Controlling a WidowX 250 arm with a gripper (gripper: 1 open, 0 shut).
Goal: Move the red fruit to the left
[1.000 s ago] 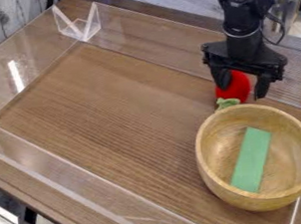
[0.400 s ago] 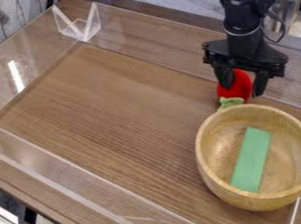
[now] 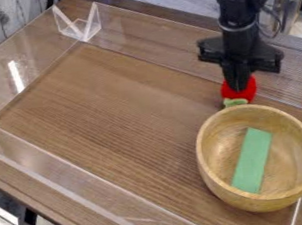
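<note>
The red fruit [image 3: 240, 90] is small and bright red, with a green leafy end pointing down toward the wooden table, at the right just behind the bowl. My black gripper [image 3: 240, 80] comes down on it from above, its fingers drawn in against the fruit's sides. The top of the fruit is hidden between the fingers. I cannot tell whether the fruit still touches the table.
A wooden bowl [image 3: 212, 135] with a flat green block [image 3: 258, 158] inside stands at the front right, close under the gripper. Clear acrylic walls ring the wooden table [image 3: 100, 109]. A clear V-shaped stand [image 3: 77, 25] sits at the back left.
The fingers, spread wide around the fruit before, have closed in on it. The hand has barely shifted.
</note>
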